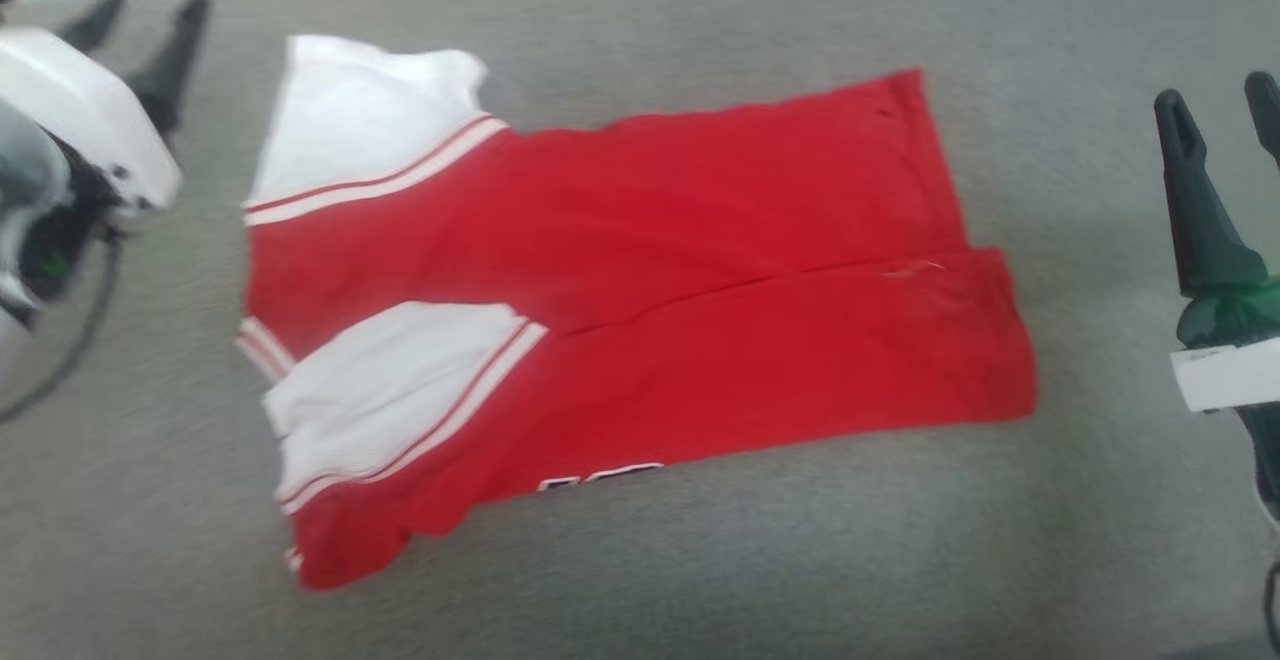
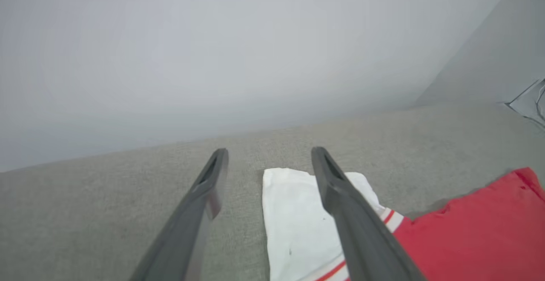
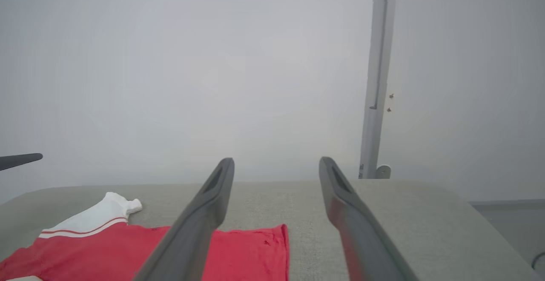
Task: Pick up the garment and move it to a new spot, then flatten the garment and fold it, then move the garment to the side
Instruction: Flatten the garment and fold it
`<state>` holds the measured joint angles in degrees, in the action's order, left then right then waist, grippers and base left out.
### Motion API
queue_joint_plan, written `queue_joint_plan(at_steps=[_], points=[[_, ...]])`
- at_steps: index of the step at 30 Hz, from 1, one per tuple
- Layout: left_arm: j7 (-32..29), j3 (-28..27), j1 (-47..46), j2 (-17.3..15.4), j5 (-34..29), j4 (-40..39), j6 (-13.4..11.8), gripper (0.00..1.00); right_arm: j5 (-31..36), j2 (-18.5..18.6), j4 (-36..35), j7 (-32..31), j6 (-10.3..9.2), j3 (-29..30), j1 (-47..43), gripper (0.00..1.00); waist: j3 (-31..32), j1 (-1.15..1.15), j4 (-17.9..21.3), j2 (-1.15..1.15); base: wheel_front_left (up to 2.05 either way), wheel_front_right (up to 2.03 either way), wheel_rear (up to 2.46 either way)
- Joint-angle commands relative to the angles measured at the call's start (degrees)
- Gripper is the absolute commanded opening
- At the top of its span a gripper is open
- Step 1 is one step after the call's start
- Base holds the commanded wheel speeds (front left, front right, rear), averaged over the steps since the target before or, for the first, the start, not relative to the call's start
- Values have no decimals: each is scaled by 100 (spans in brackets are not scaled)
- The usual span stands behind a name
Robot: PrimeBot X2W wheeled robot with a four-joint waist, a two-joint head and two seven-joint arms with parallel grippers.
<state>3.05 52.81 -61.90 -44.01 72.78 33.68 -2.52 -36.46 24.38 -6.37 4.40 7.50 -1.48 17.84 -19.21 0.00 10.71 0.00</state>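
Shirt (image 1: 640, 310) lies folded lengthwise on the tabletop (image 1: 700, 560) — left fingers (image 1: 175, 50) and right fingers (image 1: 1200, 210) hang apart at either end, holding nothing, probably clearing room for the next fold.

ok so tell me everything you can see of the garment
The garment is a red jersey-like shirt of soft-looking cloth, with two white short sleeves edged in red-and-white stripes. It lies flat on the grey fabric surface, folded in lengthwise, two long flaps meeting along the middle, sleeves toward the robot's left. A bit of black-and-white lettering peeks out at the near edge. Nothing but the surface touches it.
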Motion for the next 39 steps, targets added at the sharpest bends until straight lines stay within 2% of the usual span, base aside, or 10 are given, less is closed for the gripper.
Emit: queue_joint_plan(at_steps=[1,10,17,22,27,28,29,30,31,39], points=[[-315,99,-243,19,-108,424,55,100,-8,-91,56,107,-3,-2,62,100,-227,0,417,0,0,0,0],[-3105,516,-1233,39,151,1898,608,100,-149,-256,280,395,-3,-275,168,100,-502,0,1150,0,0,0,0],[-4629,614,-1570,-111,415,2196,736,100,-217,-218,371,440,-3,-539,282,100,-702,0,1435,0,0,0,0],[-5044,788,-1787,-305,203,2144,774,100,-260,-159,366,469,-3,-645,367,100,-892,0,1511,0,0,0,0],[-5260,809,-1741,-213,304,2081,809,100,-288,-109,365,431,-3,-762,493,100,-1062,0,1466,0,0,0,0],[-5329,807,-1732,-180,339,2055,825,82,-286,-89,363,418,-3,-794,533,100,-1094,0,1446,0,0,0,0],[-5408,794,-1722,-147,421,2011,850,36,-292,-73,366,399,-3,-835,576,100,-1120,0,1427,0,0,0,0],[-5445,776,-1714,-112,470,1964,856,10,-291,-39,366,365,-3,-880,635,100,-1145,0,1408,0,0,0,0],[-5453,766,-1723,-92,454,1938,857,0,-294,3,373,303,-3,-923,696,100,-1168,0,1390,0,0,0,0],[-5557,787,-1939,31,417,1640,915,0,-391,615,603,-1115,-5,-1835,1691,100,-1435,0,1153,0,0,0,0]])
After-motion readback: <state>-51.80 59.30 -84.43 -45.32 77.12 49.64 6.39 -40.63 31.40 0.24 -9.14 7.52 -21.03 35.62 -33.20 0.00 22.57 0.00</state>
